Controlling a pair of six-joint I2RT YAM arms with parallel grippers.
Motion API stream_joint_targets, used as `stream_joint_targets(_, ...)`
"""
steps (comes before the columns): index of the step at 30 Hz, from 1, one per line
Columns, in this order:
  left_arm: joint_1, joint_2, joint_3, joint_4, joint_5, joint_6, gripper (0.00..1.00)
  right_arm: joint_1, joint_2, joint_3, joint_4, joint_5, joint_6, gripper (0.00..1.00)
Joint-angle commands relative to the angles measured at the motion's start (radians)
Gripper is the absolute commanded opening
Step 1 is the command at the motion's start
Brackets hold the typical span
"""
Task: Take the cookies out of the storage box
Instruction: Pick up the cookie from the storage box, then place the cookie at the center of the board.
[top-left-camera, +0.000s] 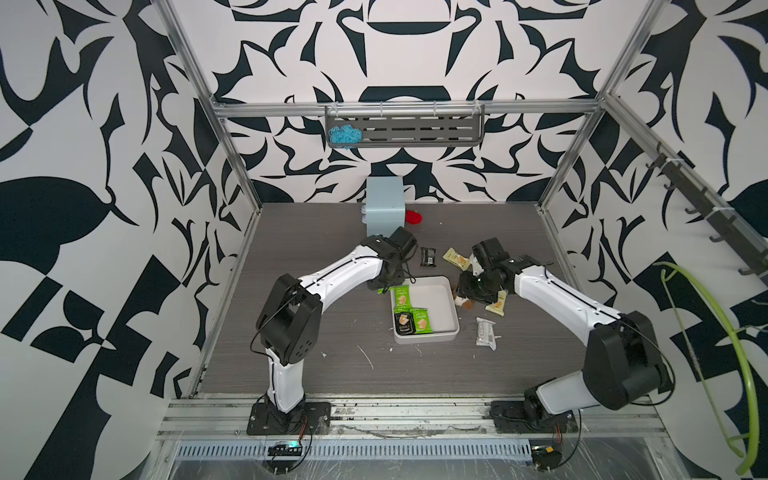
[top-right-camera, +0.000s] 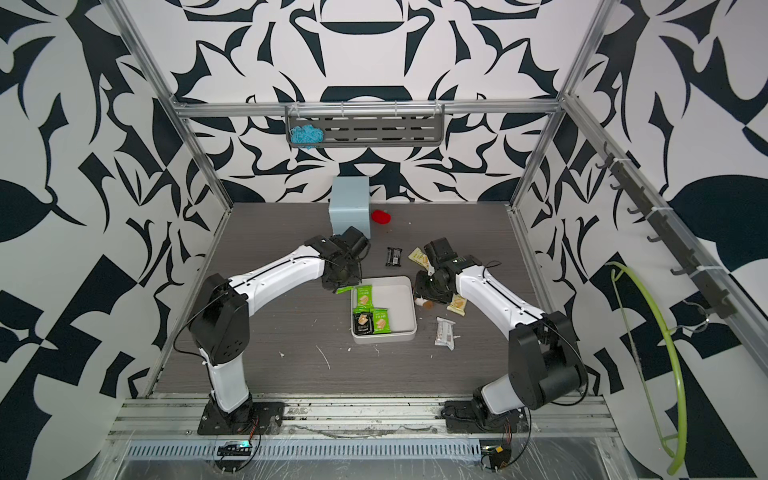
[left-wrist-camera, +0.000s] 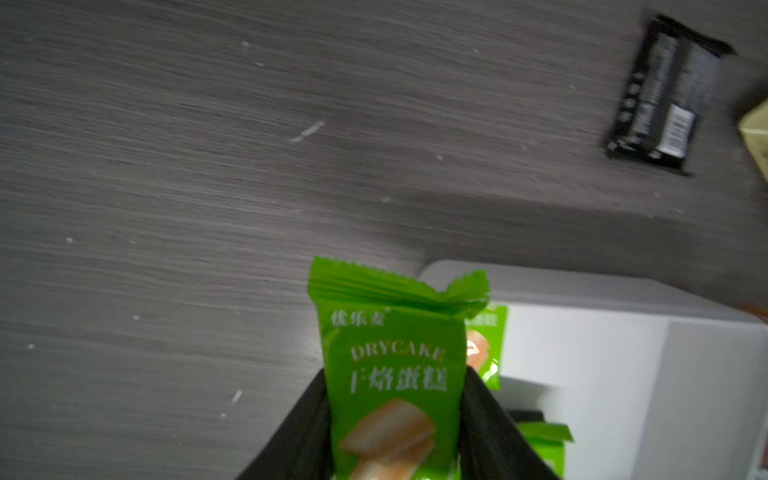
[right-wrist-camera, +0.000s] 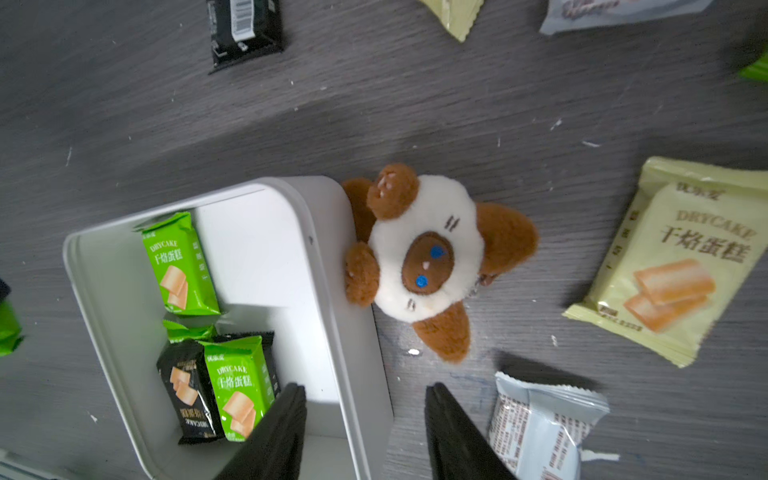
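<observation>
1. My left gripper is clamped on a green packet at the box corner.
2. My right gripper is spread and empty, straddling the box wall.
3. Green and black packets lie inside the box.
4. On the table I see a black packet, two cream packets and a white packet.
5. The plush touches the box's outer wall.

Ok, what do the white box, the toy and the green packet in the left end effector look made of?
The box: seems moulded plastic, smooth matt white, with rounded corners and even walls. The toy: plush fabric, fuzzy brown and white pile. The held green packet: likely thin plastic film, slightly glossy, with a crimped zigzag edge and creases.
</observation>
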Motion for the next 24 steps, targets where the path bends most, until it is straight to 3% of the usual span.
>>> stream_joint_targets(1, 0.083, -0.022, -0.056, 0.055, 0.044, 0.098, 0.5, 0.0, 0.004, 0.048, 0.047, 0.029, 0.049, 0.52)
stream_joint_targets(12, 0.223, 0.101, -0.058, 0.17, 0.109, 0.247, 0.5, 0.0, 0.039, 0.063, 0.068, 0.091, 0.126, 0.51)
stream_joint_targets(24, 0.238, 0.213, -0.021, 0.206, 0.136, 0.255, 0.5, -0.001, -0.012, 0.07, -0.011, 0.146, 0.099, 0.51)
